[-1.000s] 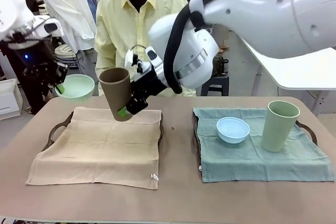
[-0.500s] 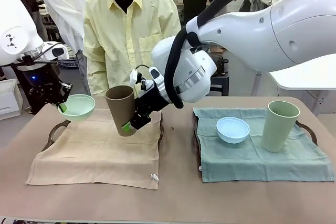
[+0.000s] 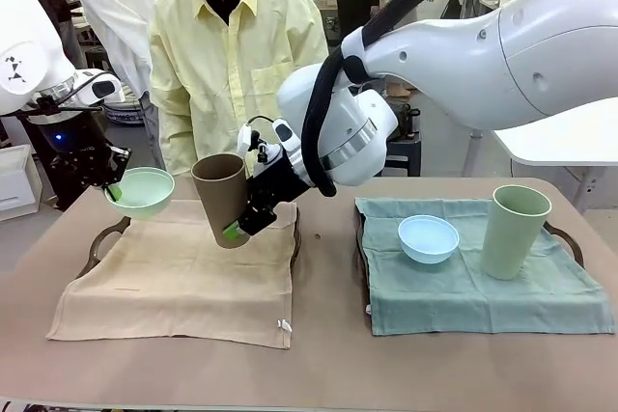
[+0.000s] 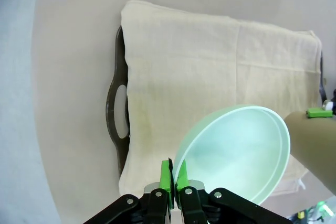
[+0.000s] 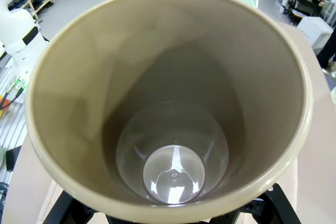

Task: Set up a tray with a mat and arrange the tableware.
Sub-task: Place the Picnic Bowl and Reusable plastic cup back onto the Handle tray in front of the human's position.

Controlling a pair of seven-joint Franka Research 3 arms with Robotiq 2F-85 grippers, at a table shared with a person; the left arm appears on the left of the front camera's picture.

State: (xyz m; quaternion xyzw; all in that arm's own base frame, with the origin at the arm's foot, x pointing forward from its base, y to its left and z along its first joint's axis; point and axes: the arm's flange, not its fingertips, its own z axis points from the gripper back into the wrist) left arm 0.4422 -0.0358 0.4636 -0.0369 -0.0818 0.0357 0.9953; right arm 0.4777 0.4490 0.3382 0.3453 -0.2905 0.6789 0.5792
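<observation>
Two tools aloft: left pinching mint bowl, right gripping tilted brown tumbler.

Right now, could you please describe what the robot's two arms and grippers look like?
Both arms are glossy white with rounded, bulbous joints. The right arm carries a thick black cable looping round its wrist, which has a grey ring. The left arm bears small black markings on its shell. The left gripper and the right gripper are black, each with bright green finger pads.

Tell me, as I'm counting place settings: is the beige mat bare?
Yes, the beige mat carries nothing; both grippers hold their pieces above it.
</observation>
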